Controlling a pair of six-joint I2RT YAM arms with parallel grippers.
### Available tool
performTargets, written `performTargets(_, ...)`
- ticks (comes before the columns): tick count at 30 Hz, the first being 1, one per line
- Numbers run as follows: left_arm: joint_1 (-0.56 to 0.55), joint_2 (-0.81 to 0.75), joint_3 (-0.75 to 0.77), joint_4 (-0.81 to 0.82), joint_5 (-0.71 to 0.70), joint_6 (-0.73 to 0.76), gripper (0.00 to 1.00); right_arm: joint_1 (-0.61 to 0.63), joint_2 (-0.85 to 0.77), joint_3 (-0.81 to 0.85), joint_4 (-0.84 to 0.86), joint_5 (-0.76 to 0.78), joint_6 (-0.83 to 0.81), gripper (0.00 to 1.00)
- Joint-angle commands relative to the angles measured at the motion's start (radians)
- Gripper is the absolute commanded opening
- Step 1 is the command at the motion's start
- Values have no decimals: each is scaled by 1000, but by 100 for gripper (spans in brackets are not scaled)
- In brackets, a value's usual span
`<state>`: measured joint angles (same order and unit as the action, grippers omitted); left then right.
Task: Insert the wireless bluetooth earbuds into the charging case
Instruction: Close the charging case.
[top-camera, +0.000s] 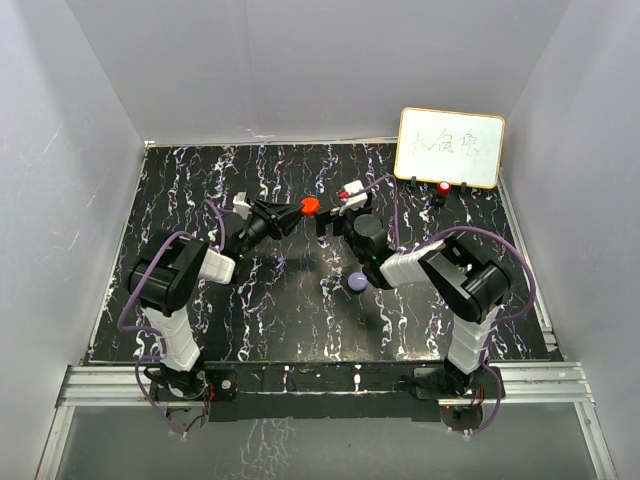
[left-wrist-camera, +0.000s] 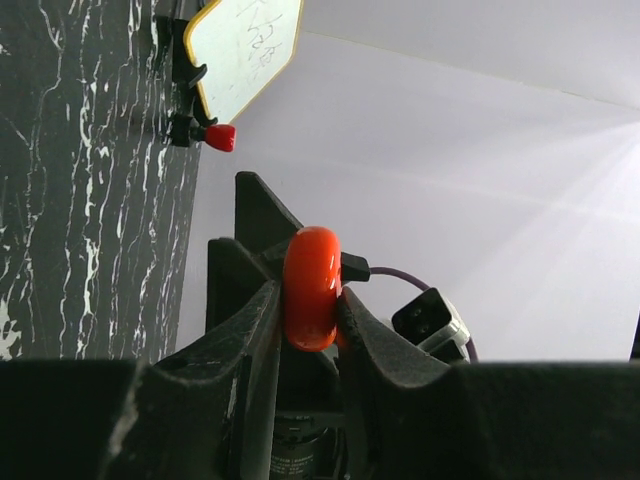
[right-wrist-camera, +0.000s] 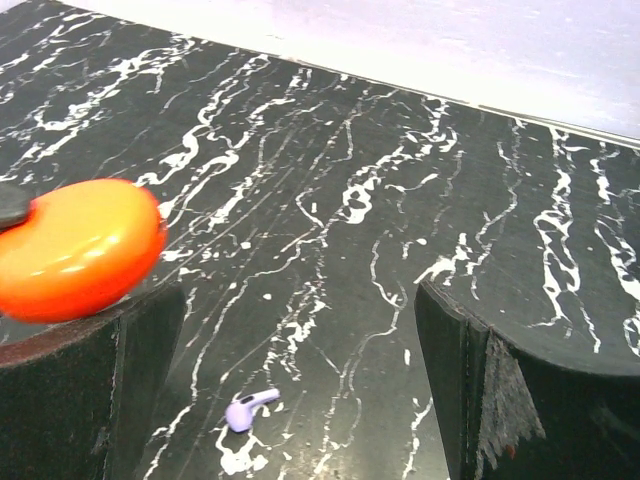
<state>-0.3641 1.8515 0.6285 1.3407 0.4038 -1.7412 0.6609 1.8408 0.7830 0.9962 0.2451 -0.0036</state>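
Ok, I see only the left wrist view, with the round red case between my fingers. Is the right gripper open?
Observer: Yes, the right gripper is open and empty, close beside the red case.
Operator: Is any earbud near?
Observer: One pale purple earbud lies on the table, seen between its fingers.
Operator: Any other case?
Observer: A round purple case sits on the table by the right arm.

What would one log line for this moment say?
left jaws: shut on red case, held in air | right jaws: open beside it | purple earbud: loose on table
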Motion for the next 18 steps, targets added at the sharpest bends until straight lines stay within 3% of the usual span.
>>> performTargets(1,-1,-48,-8,26,25,2,0,-24,-54,-19,99,61,-12,98)
performTargets(10,47,-24,-29,37,51,13,0,-38,-142,-36,-22,141,-14,98)
performTargets(18,170,69,-26,-18,164,123,0,-64,-310,61,-520,88,93,98)
